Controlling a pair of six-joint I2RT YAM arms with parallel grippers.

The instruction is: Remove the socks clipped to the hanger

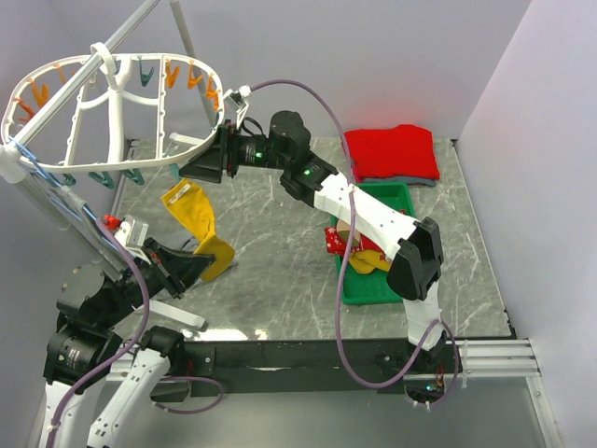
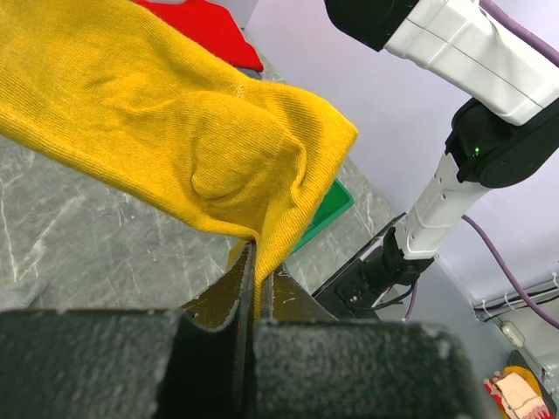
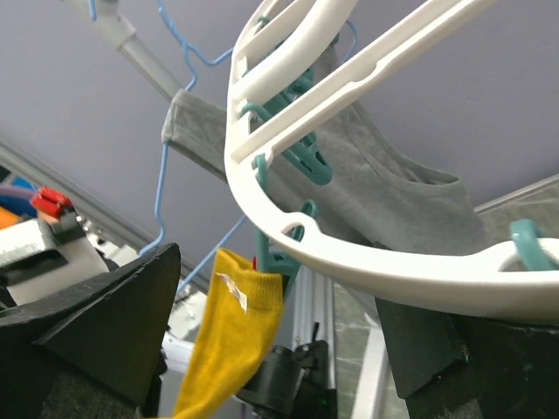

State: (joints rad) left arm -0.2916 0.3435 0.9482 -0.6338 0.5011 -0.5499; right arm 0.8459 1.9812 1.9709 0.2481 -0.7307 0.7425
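The white oval hanger (image 1: pixel 112 103) hangs at the upper left, with its rim (image 3: pixel 349 253) crossing the right wrist view. A mustard-yellow sock (image 1: pixel 191 210) dangles below the rim, its cuff (image 3: pixel 249 292) at a teal clip (image 3: pixel 284 262). My left gripper (image 1: pixel 194 266) is shut on the sock's lower end (image 2: pixel 175 131), with the fabric pinched between the jaws (image 2: pixel 256 262). My right gripper (image 1: pixel 201 166) is open around the rim and the clip (image 3: pixel 279 279), holding nothing. More socks (image 1: pixel 338 241) lie in the green tray.
A green tray (image 1: pixel 396 194) stands at the right under my right arm. A folded red garment (image 1: pixel 392 149) lies at the back right. Orange clips (image 1: pixel 187 77) and teal clips (image 1: pixel 131 175) line the hanger. A grey garment (image 3: pixel 393 188) on a blue wire hanger hangs behind.
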